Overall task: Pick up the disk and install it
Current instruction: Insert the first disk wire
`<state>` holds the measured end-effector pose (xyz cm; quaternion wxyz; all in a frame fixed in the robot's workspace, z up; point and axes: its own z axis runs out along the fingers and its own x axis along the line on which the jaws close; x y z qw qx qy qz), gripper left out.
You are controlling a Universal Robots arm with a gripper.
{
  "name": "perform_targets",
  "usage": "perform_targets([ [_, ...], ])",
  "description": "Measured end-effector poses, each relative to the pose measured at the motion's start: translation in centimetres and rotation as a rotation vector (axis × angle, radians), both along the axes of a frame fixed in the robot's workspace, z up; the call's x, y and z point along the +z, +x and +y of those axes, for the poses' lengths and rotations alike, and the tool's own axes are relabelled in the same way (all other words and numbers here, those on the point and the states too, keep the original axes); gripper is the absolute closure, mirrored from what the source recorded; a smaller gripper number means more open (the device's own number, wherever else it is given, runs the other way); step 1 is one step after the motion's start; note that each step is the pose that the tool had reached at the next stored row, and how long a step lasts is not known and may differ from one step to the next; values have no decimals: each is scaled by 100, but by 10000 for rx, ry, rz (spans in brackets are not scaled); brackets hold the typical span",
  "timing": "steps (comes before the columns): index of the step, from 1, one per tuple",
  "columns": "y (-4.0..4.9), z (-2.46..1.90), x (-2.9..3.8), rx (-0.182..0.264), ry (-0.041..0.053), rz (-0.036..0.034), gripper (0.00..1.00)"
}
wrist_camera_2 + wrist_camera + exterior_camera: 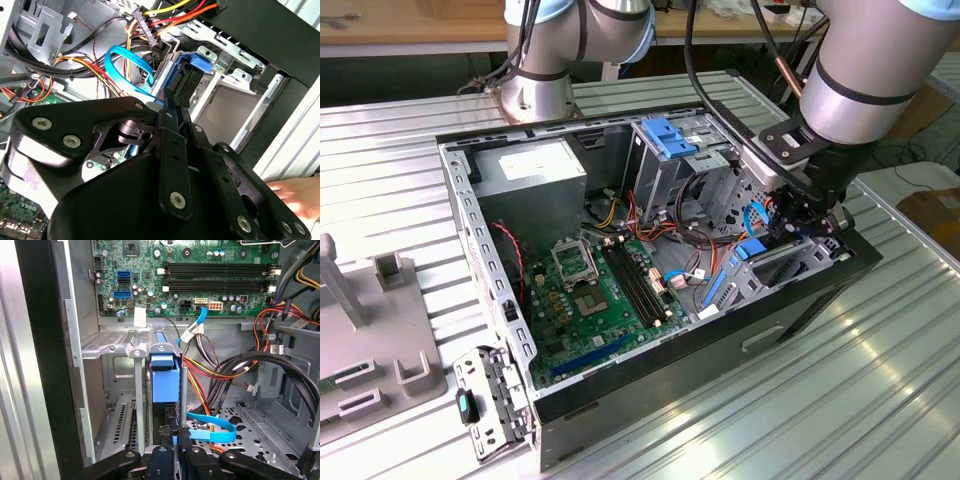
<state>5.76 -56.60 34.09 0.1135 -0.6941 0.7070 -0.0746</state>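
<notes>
Disk: edge-on in its blue carrier, partly seated in drive bay of computer case. Tool: closed, gripping disk's rear edge. Handling advice: keep disk square to bay, press straight, avoid blue cable.

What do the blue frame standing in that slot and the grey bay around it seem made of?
The disk's blue frame looks like moulded plastic: even bright colour, soft matt sheen. The bay looks like bare sheet metal, probably steel: dull grey, punched holes, folded edges.
</notes>
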Motion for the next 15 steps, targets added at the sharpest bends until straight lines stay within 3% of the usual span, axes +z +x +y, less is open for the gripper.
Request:
perform_targets([
  [3,0,-2,-43,-1,-4,1,84],
  [10,0,-1,-49,0,2,-1,84],
  [11,0,-1,-49,0,2,0,83],
  [13,0,-2,-50,0,2,0,70],
  [15,0,-2,-24,0,1,0,70],
])
